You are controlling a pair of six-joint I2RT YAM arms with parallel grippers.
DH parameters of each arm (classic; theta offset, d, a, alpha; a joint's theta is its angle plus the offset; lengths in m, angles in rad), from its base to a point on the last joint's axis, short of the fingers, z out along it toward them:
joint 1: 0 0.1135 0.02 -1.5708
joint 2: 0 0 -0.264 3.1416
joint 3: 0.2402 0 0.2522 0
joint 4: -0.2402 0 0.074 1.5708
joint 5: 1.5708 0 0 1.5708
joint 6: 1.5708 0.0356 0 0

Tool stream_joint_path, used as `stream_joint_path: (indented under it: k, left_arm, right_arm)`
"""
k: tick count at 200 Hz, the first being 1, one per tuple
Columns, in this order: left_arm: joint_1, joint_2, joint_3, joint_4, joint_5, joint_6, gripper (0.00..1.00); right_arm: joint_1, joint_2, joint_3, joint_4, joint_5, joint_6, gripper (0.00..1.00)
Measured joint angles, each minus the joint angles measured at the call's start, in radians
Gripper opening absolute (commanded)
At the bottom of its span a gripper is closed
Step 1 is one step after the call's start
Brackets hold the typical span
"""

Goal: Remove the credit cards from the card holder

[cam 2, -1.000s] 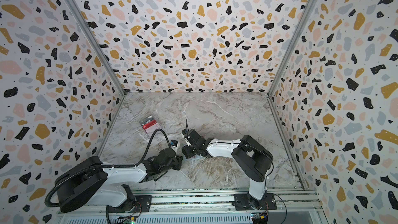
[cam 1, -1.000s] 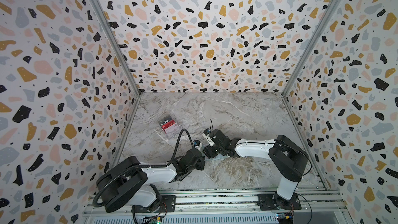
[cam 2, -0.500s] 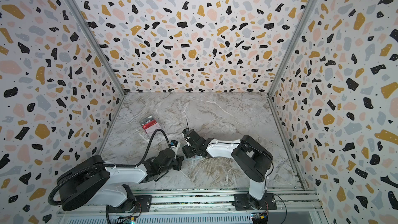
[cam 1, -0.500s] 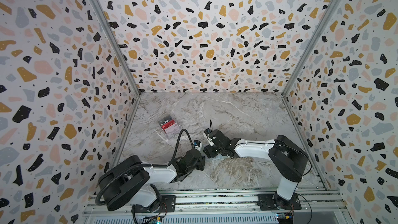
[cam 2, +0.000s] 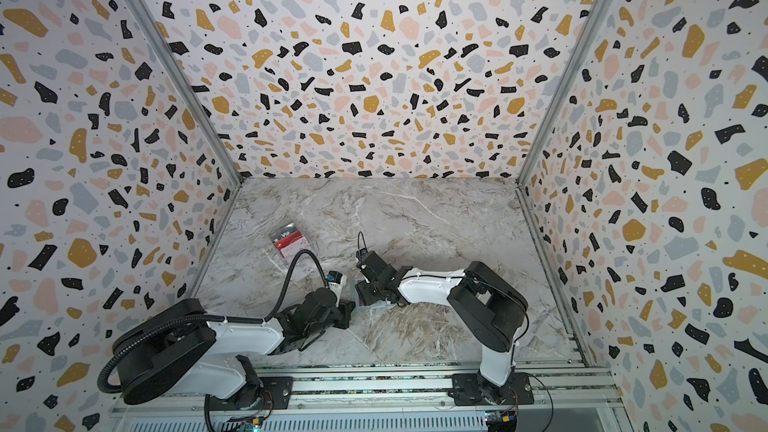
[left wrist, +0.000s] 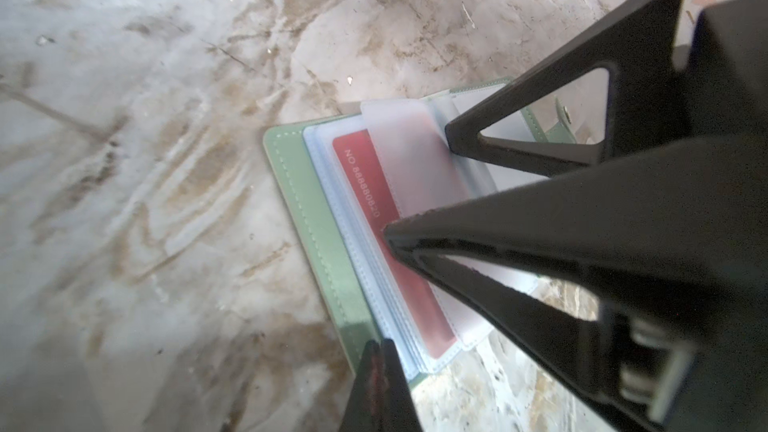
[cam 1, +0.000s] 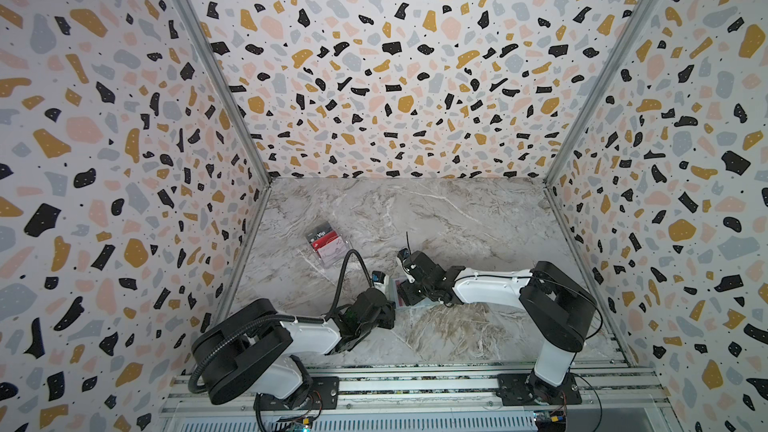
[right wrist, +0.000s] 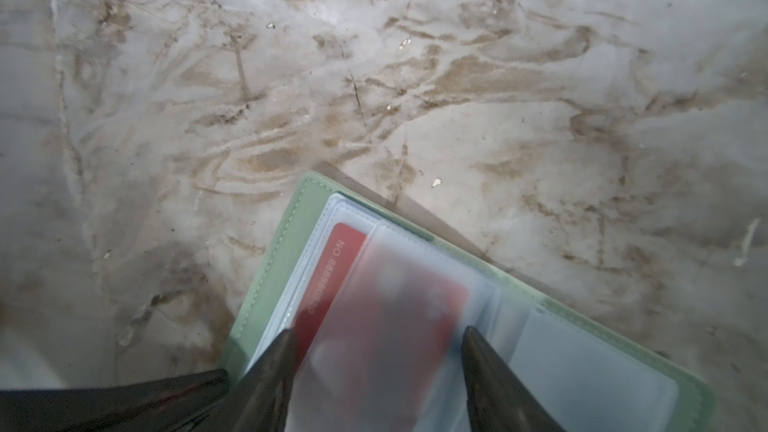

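Observation:
The mint-green card holder (left wrist: 307,218) (right wrist: 282,251) lies open on the marble table, mostly hidden under both grippers in both top views (cam 1: 415,303) (cam 2: 372,305). A red credit card (left wrist: 365,184) (right wrist: 336,255) sits inside a clear sleeve. A frosted sleeve leaf (left wrist: 411,160) stands up over it. My right gripper (right wrist: 378,333) (left wrist: 417,184) (cam 1: 405,295) is open, its fingers astride that leaf and the red card. My left gripper (left wrist: 380,347) (cam 1: 390,315) is shut, its tips resting on the holder's edge by the sleeves.
A clear plastic box (cam 1: 328,245) (cam 2: 291,242) lies at the back left of the table with a dark card printed "Vip" (cam 1: 320,235) and a pale one in it. Speckled walls close in three sides. The arm bases stand on the front rail (cam 1: 415,384).

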Motion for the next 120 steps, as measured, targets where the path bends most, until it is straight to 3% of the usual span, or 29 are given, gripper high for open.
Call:
stream_joint_path:
  k: [70, 120]
  left_arm:
    - [0.001, 0.001, 0.000, 0.000, -0.001, -0.010, 0.00]
    - [0.003, 0.001, 0.000, 0.000, -0.005, -0.013, 0.00]
  right_arm:
    - [0.010, -0.010, 0.000, -0.034, 0.064, 0.016, 0.44]
    - [0.010, -0.026, 0.000, -0.080, 0.115, 0.016, 0.37]
